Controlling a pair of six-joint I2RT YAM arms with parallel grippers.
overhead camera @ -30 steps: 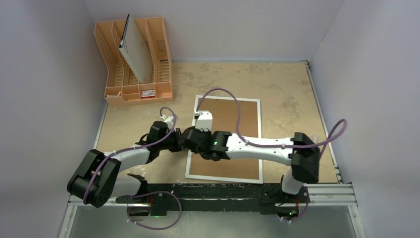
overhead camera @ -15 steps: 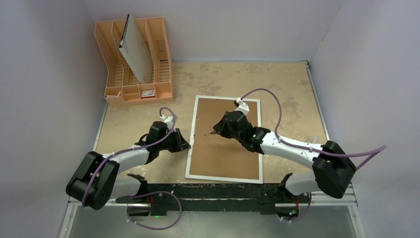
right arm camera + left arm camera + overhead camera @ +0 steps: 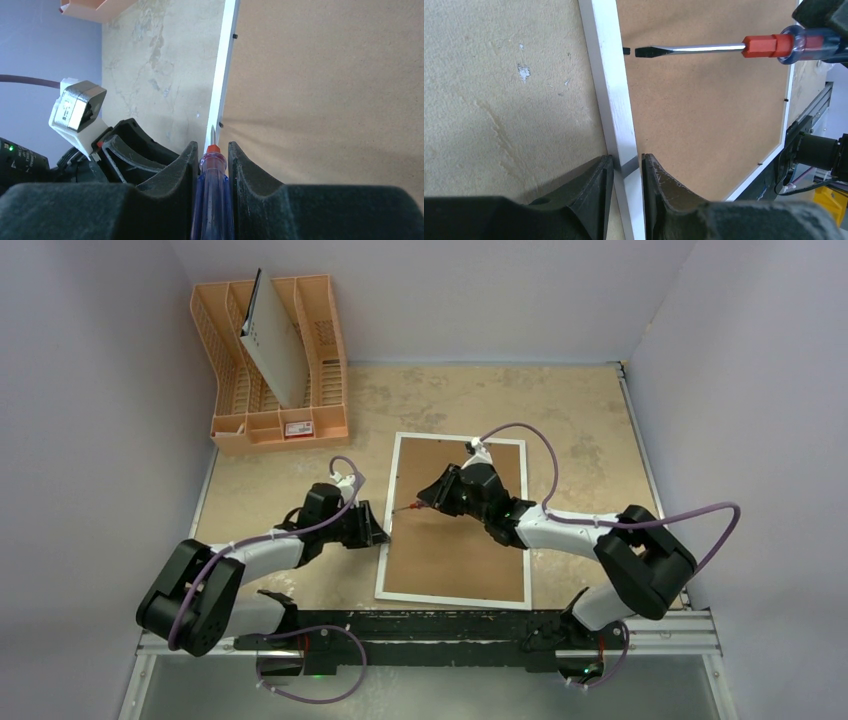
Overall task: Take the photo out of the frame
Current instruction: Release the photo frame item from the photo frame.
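Observation:
The frame (image 3: 455,575) lies face down on the table, brown fibreboard back up, with a narrow white border. The photo is hidden. My left gripper (image 3: 381,535) is part open around the frame's left border (image 3: 616,120), one finger on each side of it (image 3: 626,167). My right gripper (image 3: 440,502) is shut on a screwdriver (image 3: 212,200) with a blue handle and red collar. Its flat tip (image 3: 644,51) points at a small black tab (image 3: 626,50) on the frame's left edge, just short of it. The border also shows in the right wrist view (image 3: 222,70).
An orange plastic rack (image 3: 250,415) stands at the back left and holds a grey-white board with small holes (image 3: 275,345). Purple-grey walls close in the table on three sides. A metal rail (image 3: 450,625) runs along the near edge.
My right arm swung from across the left side to the right, then brought the screwdriver tip left toward the frame's left edge. My left gripper stayed on the border.

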